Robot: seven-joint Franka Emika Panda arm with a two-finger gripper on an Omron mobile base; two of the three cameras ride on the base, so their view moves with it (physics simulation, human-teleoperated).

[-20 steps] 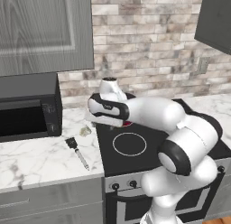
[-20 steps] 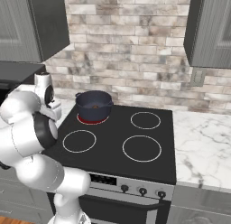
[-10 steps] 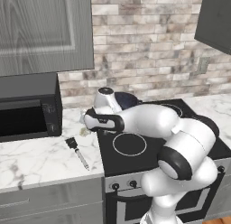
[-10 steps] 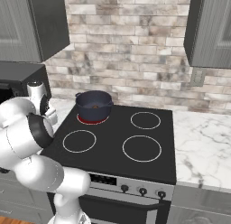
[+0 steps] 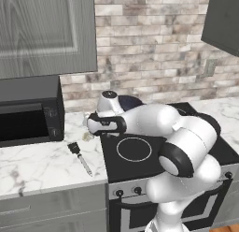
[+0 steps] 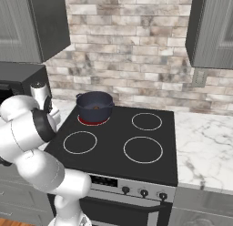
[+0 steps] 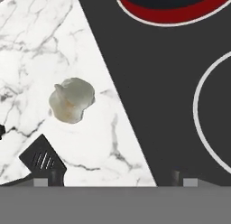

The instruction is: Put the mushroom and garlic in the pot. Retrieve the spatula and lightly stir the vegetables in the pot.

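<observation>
The pincer (image 7: 117,178) hung wide and empty above the garlic (image 7: 71,100), which lay on the marble tabletop (image 7: 40,47) beside the spatula (image 7: 41,161). Descending off-centre could nudge the bulb away.

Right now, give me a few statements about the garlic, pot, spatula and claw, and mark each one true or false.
1. The garlic lies on the marble counter. True.
2. The pot sits on the front right burner. False: it sits on the back left burner, which glows red.
3. The claw grips the garlic. False: it is open and holds nothing.
4. The spatula lies on the counter left of the stove. True.
</observation>
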